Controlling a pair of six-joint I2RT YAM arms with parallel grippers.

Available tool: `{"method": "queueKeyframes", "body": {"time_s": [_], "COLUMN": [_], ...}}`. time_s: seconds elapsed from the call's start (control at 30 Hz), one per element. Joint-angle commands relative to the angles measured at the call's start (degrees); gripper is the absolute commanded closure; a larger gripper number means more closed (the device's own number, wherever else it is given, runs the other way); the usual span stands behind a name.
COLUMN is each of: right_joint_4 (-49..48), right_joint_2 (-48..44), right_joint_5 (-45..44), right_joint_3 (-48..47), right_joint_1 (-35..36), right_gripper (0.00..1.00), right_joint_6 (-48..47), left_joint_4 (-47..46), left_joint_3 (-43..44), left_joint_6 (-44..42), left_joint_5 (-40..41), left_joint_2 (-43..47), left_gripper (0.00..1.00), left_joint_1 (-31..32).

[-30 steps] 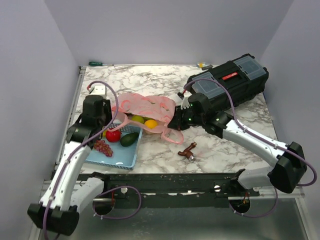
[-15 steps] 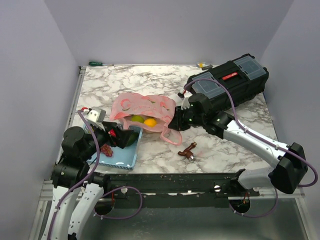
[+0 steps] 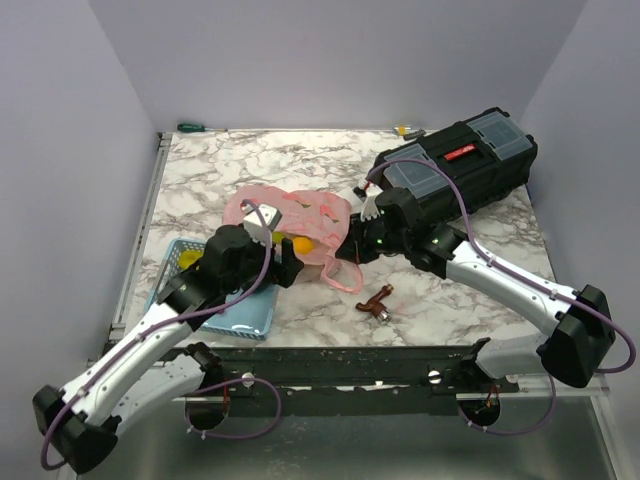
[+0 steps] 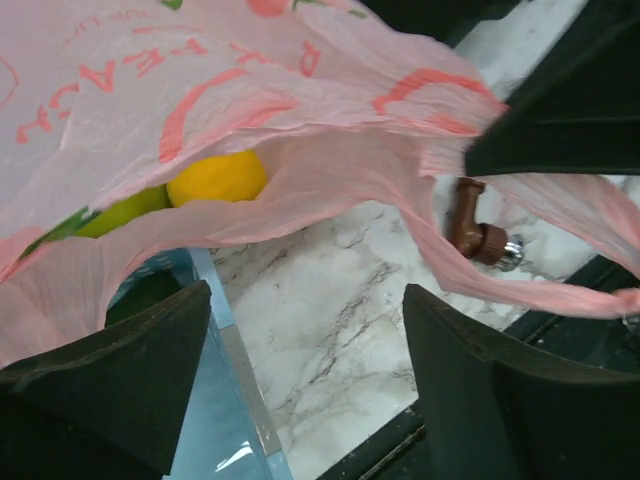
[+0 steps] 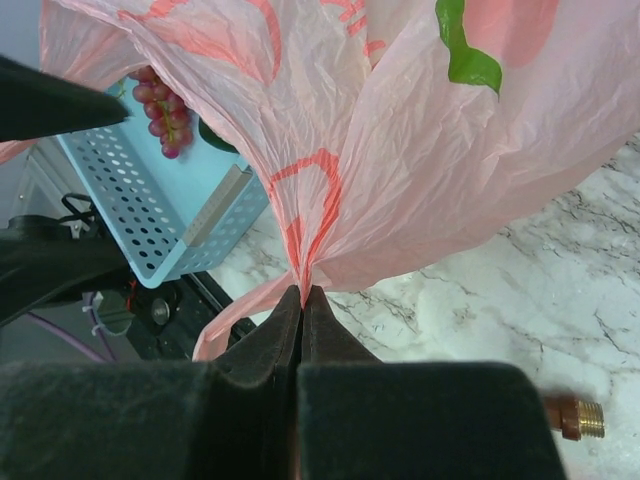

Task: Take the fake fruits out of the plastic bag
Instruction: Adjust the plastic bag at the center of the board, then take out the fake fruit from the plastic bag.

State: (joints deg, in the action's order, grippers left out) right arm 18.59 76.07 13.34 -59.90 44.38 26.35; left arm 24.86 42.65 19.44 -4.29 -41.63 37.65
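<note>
The pink plastic bag [image 3: 300, 212] lies mid-table, its mouth facing the near side. An orange fruit [image 4: 215, 178] and a green fruit [image 4: 125, 212] sit inside the mouth; the orange one also shows in the top view [image 3: 300, 243]. My left gripper [image 4: 310, 340] is open and empty, just in front of the bag's mouth, above the marble and the basket's edge; it also shows in the top view [image 3: 285, 268]. My right gripper [image 5: 302, 292] is shut on a bunched fold of the bag [image 5: 400, 150] at its right near side and holds it up.
A light blue slotted basket [image 5: 150, 215] with purple grapes [image 5: 160, 125] and a dark avocado [image 5: 215, 142] stands left of the bag, largely under my left arm. A brown fitting [image 3: 378, 303] lies near the front. A black toolbox [image 3: 460, 170] stands at the back right. A screwdriver [image 3: 200, 127] lies at the back edge.
My left arm swung from the basket on the left, back toward the near edge, then right to the bag's mouth. The right gripper kept its hold on the bag.
</note>
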Motion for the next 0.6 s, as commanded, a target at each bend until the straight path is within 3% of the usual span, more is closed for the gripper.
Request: {"method": "queueKeyframes", "body": {"time_s": [0.0, 0.23, 0.57], "right_joint_4": [0.6, 0.4, 0.1], "right_joint_2": [-0.8, -1.8, -2.6], "right_joint_5": [0.4, 0.2, -2.1], "right_joint_3": [0.6, 0.6, -0.5], "right_joint_1": [0.6, 0.8, 0.7], "right_gripper": [0.99, 0.99, 0.99], "right_joint_6": [0.3, 0.4, 1.2], "left_joint_4": [-7.7, -20.2, -18.9], "left_joint_3": [0.4, -3.7, 4.3], "left_joint_6": [-1.1, -0.1, 2.2], "left_joint_5": [9.8, 13.3, 13.5], "left_joint_2": [-6.7, -11.5, -28.1], "left_gripper": [0.27, 0.38, 0.53], "left_joint_1": [1.3, 1.3, 0.3]}}
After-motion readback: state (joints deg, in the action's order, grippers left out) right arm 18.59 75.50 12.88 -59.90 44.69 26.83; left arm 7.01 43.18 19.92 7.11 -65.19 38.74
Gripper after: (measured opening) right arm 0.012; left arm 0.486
